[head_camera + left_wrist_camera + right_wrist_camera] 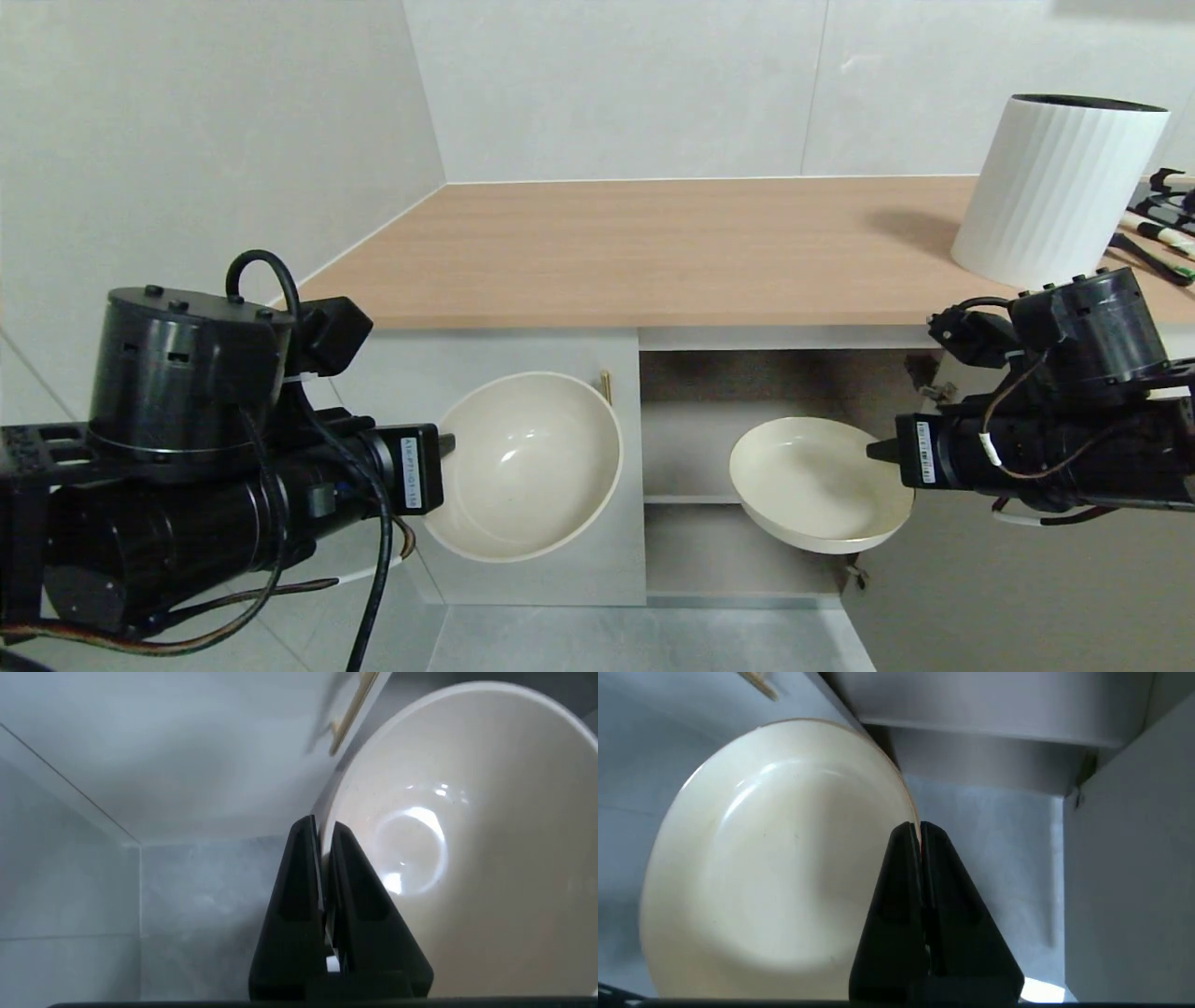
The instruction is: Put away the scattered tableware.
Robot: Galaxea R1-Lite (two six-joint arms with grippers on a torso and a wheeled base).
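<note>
Cream bowl point(527, 467) in left fingers point(301, 859), dish point(812, 481) in right fingers point(901, 868); labels point(409, 471) illegible.

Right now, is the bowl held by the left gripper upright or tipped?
Tipped. The left gripper pinches the bowl by its rim, and the bowl's empty inside faces sideways toward the robot, not up.

The bowl point(467, 859) runs off the left wrist view's edge; counter items point(1162, 238) are cut off too.
</note>
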